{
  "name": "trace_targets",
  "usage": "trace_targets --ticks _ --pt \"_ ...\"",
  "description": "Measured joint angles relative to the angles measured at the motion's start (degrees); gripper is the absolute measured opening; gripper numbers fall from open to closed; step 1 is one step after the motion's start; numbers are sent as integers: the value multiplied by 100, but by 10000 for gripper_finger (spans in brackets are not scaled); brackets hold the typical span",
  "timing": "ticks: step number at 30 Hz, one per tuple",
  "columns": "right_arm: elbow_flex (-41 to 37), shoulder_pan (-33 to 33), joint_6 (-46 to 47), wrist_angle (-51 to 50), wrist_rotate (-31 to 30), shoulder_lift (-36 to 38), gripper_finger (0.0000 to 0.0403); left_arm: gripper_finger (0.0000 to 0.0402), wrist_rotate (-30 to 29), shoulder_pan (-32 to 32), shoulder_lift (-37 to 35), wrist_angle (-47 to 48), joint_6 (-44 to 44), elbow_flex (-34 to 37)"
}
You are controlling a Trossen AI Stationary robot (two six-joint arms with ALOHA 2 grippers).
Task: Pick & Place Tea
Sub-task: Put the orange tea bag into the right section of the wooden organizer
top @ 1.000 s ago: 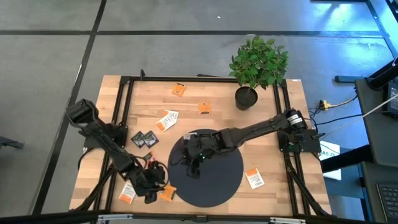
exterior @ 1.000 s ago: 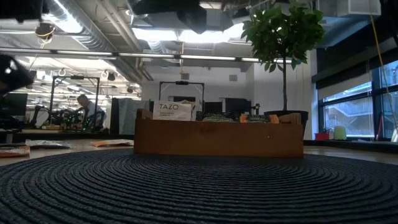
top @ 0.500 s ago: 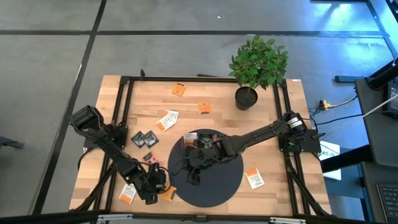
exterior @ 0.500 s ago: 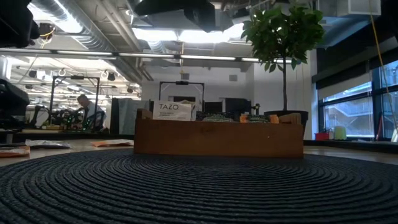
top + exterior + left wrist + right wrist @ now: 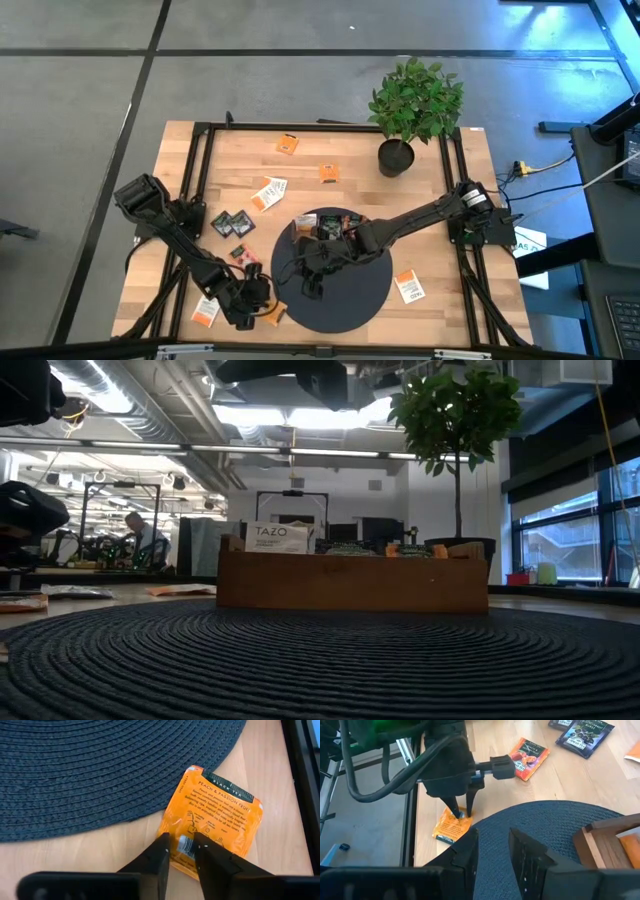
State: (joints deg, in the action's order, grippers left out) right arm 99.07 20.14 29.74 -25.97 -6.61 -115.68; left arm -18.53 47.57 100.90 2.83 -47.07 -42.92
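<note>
The orange tea sachet (image 5: 212, 822) lies flat on the bench (image 5: 440, 200), touching the dark round mat (image 5: 340, 290) at its seven o'clock edge. The left gripper (image 5: 181, 851) pinches the sachet's near edge, fingers narrowly apart. The right gripper (image 5: 492, 847) hovers over the mat beside the wooden tray (image 5: 610, 842), fingers apart and empty.

Overhead, table-level, two wrist cams; all share mat (image 5: 335, 285).
</note>
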Motion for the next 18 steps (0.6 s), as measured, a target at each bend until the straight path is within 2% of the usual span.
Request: trace_targets --ticks 9,18 --pt "0 -2 -22 -3 -143 0 110 19 18 -2 -15 -134 234 26" --pt "0 -2 -39 -5 -142 0 110 7 53 50 -187 -61 234 -45"
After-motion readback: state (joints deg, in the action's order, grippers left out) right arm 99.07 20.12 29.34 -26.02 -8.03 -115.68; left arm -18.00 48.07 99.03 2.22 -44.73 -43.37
